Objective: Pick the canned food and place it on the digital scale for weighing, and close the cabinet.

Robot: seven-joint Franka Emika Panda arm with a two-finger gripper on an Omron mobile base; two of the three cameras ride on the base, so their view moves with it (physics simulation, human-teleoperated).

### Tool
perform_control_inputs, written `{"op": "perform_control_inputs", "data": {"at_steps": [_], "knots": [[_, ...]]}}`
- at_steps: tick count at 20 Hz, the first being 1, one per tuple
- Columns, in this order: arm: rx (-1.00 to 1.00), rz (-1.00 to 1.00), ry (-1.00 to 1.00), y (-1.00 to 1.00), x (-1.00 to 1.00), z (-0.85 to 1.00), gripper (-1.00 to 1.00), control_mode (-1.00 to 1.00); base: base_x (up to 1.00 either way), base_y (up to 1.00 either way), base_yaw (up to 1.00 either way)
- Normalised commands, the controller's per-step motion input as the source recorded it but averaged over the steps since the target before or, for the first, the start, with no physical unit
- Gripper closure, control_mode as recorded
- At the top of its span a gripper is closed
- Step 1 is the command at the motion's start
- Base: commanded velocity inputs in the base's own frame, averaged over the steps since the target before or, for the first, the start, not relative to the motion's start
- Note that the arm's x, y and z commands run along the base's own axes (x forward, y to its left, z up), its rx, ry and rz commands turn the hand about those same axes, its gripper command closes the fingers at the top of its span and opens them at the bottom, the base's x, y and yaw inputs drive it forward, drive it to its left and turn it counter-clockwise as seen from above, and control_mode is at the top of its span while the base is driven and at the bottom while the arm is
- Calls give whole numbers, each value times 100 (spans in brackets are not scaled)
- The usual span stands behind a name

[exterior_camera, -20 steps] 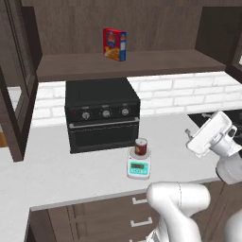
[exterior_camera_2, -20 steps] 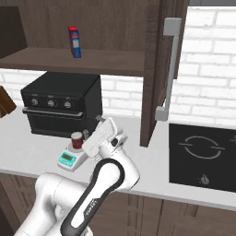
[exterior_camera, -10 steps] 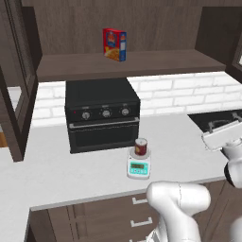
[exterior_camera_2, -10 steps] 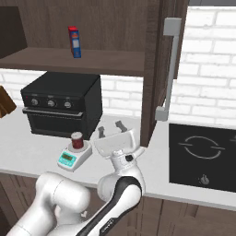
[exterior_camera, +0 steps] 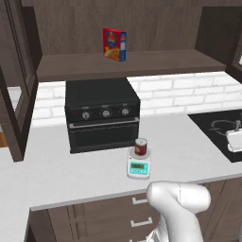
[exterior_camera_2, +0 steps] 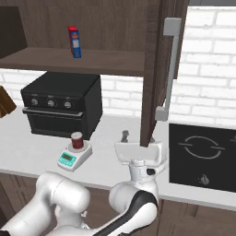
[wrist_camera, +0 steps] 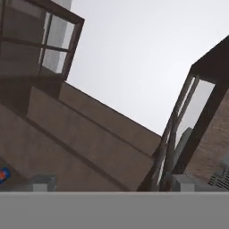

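The canned food (exterior_camera: 141,146) is already standing on the round plate of the digital scale (exterior_camera: 138,167). You find them in the middle of the left base view, a bit below the centre, and at the lower left of the right base view. So the weighing part looks done. The cabinet (exterior_camera_2: 154,69) is still open, so I think closing it is the step in hand.

In the right base view, one cabinet door sticks straight out toward the camera, just right of the centre, with its long silver handle (exterior_camera_2: 168,69) on the outer side. The gripper (exterior_camera_2: 138,152) sits just below the bottom edge of that door, in the lower middle of the frame. It points upward. I cannot tell how wide its fingers are, and I see nothing in it. In the hand view it looks up at the glass doors and the pale ceiling.

Next, I think the gripper must get onto the outer face of that door, beside the handle, and push it round toward the shelf. The other door (exterior_camera: 16,80), at the left edge of the left base view, is open too.

The scale rests on a white tabletop (exterior_camera: 56,177), just in front of a black toaster oven (exterior_camera: 101,113). A red-and-blue food box (exterior_camera: 115,44) stands on the open cabinet shelf above. White brick covers the wall, and a black cooktop (exterior_camera_2: 203,156) lies at the right.
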Motion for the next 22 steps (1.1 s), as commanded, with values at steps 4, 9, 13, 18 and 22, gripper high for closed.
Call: {"op": "perform_control_inputs", "data": {"at_steps": [4,9,13,18,22], "knots": [[9,-11,4,-71,-12,8,-100,-100,0,0,0],[5,-13,10,-61,0,0,-100,-100,0,0,0],[3,-12,4,-48,0,7,-100,-100,0,0,0],[5,-5,0,-56,0,15,-100,-100,0,0,0],[5,-1,-1,-48,0,20,-100,-100,0,0,0]]}}
